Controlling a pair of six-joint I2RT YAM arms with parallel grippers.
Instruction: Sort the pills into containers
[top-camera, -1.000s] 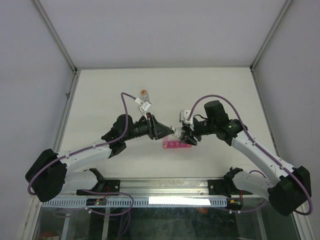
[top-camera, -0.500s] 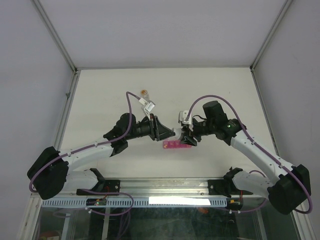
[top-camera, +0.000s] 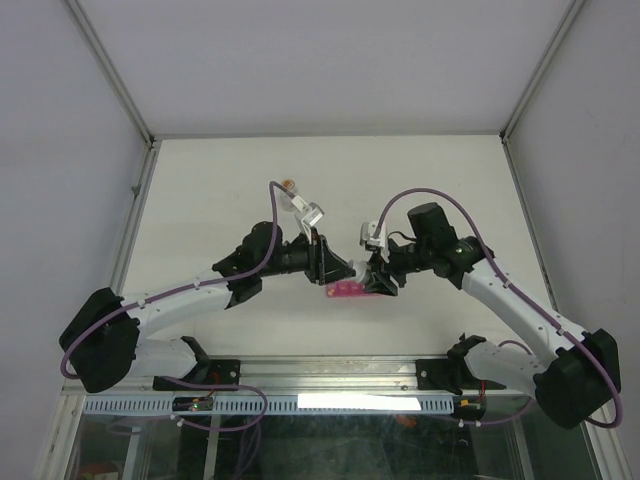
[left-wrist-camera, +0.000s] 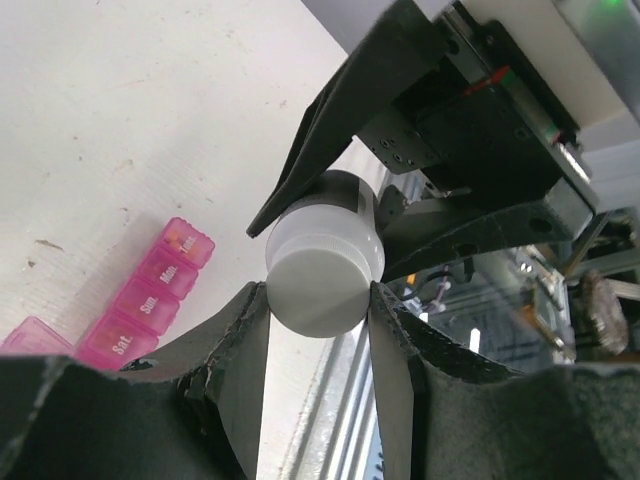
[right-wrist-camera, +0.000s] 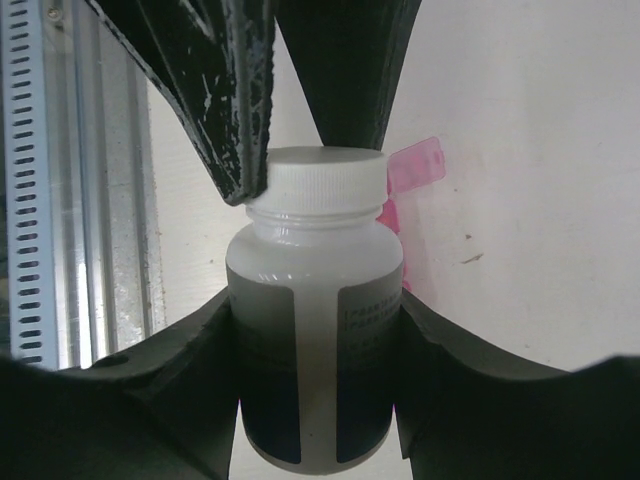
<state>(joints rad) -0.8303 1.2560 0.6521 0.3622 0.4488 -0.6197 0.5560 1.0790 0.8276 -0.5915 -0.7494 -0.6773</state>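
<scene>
The pink pill-organiser strip lies on the table under both grippers; it also shows in the left wrist view, with one lid open in the right wrist view. My right gripper is shut on the body of a white-capped dark-labelled bottle, held above the strip. My left gripper is shut on that bottle's white cap. In the top view the two grippers meet and the bottle's white top shows between them.
A small clear bottle with orange-brown contents stands at the back, behind the left arm. A metal rail runs along the table's near edge. White walls close in the table on three sides.
My left gripper has moved right toward the right gripper and now grips the bottle's cap. The right gripper stayed nearly in place above the pink strip.
</scene>
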